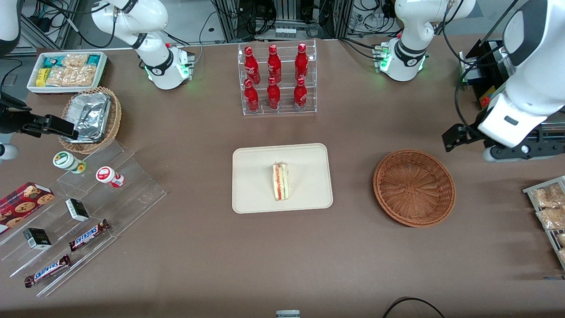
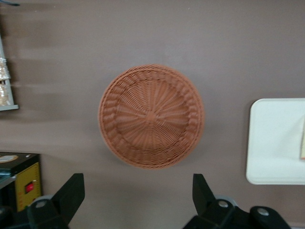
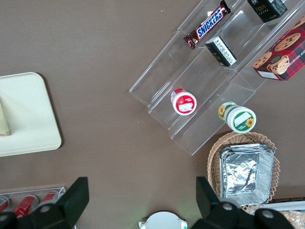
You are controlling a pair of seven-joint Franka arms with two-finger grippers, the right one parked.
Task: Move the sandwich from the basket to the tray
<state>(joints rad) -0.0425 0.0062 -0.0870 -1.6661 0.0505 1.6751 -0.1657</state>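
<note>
The sandwich (image 1: 281, 181), a pale wedge with red-orange and green layers, lies on the cream tray (image 1: 256, 194) at the table's middle. The round reddish-brown basket (image 1: 414, 187) stands empty beside the tray, toward the working arm's end. My left gripper (image 1: 449, 140) hangs above the table, a little farther from the front camera than the basket and apart from it. In the left wrist view the gripper (image 2: 137, 185) is open and empty, with the basket (image 2: 151, 117) and one end of the tray (image 2: 274, 143) below it. A sliver of the sandwich (image 2: 302, 138) shows at that view's edge.
A clear rack of red bottles (image 1: 276, 79) stands farther back than the tray. A rack of bagged snacks (image 1: 549, 207) lies at the working arm's end. A stepped acrylic display (image 1: 84, 212), a lighter wicker basket with foil container (image 1: 90, 117) and a white bin (image 1: 66, 70) lie toward the parked arm's end.
</note>
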